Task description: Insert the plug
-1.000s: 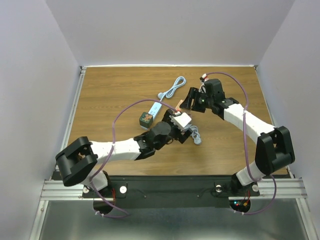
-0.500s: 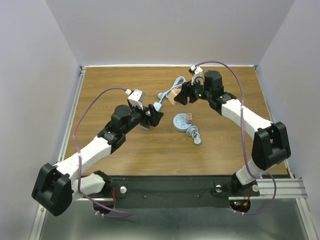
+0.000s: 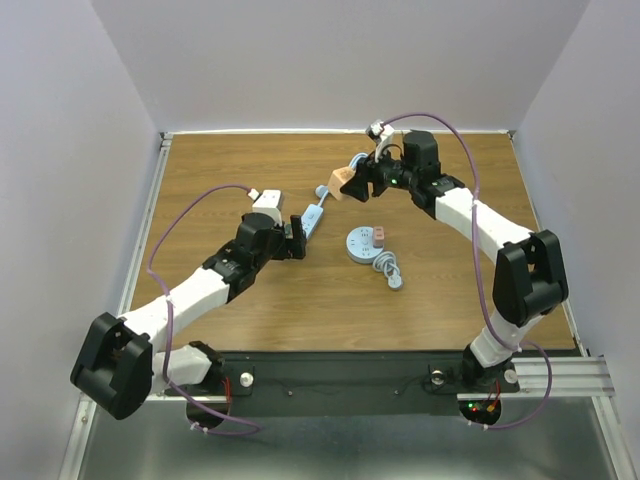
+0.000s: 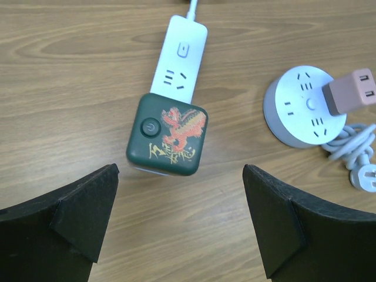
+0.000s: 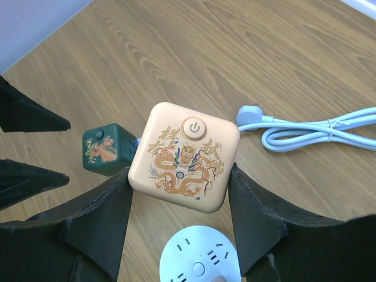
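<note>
While the right fingers clamp the peach-orange square plastic plug cube on two opposite sides, the left fingers stand wide apart with nothing between them.

Right side:
- The plug cube's dragon print and round power button face the wrist camera. The prongs are hidden, so I can't tell which way they point.
- It is held clear of the brown wooden desk toward the far side. In the top view it is near the round white socket hub, on the far side of it.
- In the right wrist view the hub's rim shows just under the cube.

Left side:
- The fingers hover apart from the dark green square adapter cube with a red-gold dragon print.
- The green cube sits on the near end of the white oblong power strip. One socket set on the strip shows uncovered just beyond it.

Rest of the desk:
- The hub is to the right of the strip, well apart from it.
- A small pinkish-brown plug block sits on the hub's right edge.
- A grey coiled cable with its own plug lies bunched against the hub's near-right side.
- A pale blue bundled cable lies flat at the far side of the desk, and its plug end is free.
</note>
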